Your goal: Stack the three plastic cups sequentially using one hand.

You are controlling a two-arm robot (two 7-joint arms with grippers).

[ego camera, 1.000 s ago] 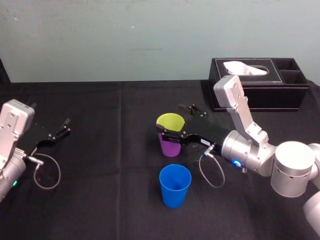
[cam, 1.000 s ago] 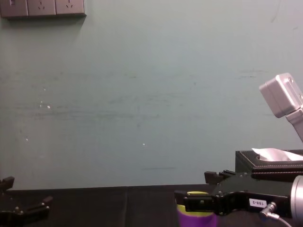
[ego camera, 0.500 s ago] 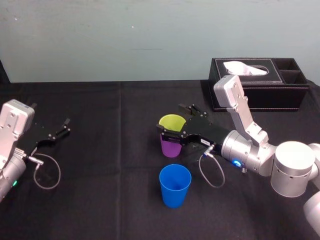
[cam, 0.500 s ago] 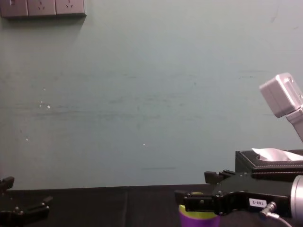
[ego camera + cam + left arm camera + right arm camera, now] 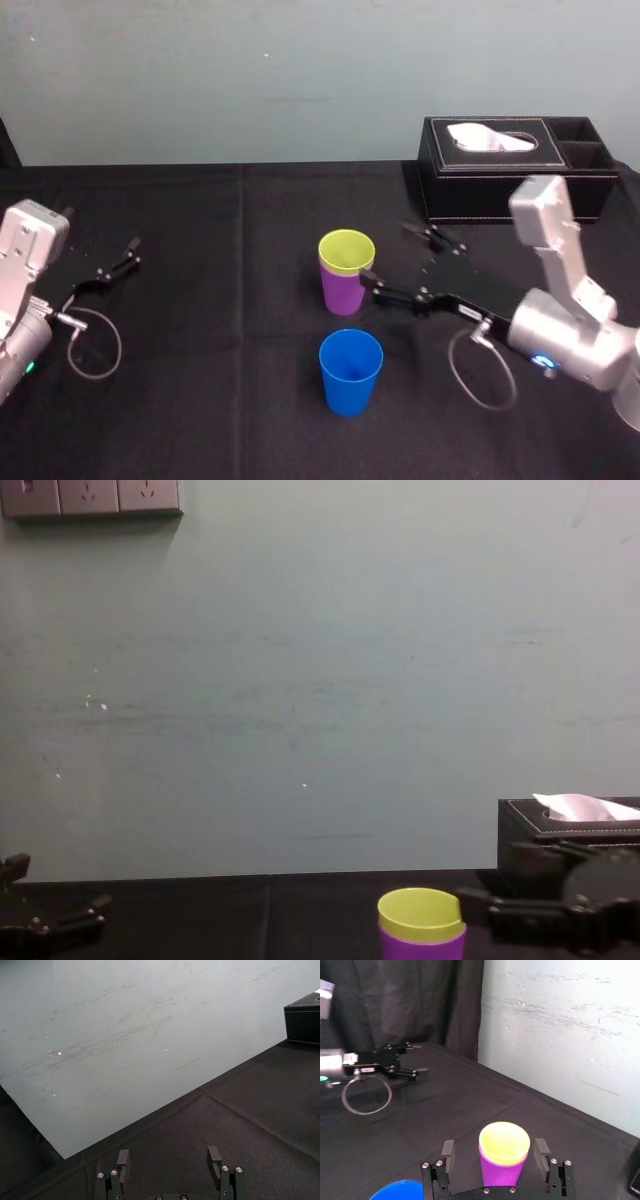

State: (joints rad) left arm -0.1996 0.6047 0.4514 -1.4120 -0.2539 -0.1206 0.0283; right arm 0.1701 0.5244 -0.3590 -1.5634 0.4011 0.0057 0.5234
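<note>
Yellow-green cup is seated inside the purple cup, its rim standing above the purple one. The pair stands upright at mid-counter. First nesting step is judged complete.

Blue cup stands alone, upright and mouth up, nearer the robot than the pair and apart from it. It is not yet stacked, and its open mouth suits it to receive the pair or to be lifted into it.

Right gripper lies just beside the pair on the robot's right, raised over the counter. Its jaws are spread wide and hold nothing. The near jaw tip is very close to the purple wall, and contact cannot be confirmed.

Left gripper is parked far to the left, well apart from all the cups. The tissue box sits at the rear right, clear of the work.

The head view gives the layout and the gap between blue cup and pair. The right wrist view shows the pair centred ahead of the spread jaws, not between them. The chest view shows the pair in profile, sitting straight. The left wrist view confirms that arm's jaws are apart and empty over bare cloth.
</note>
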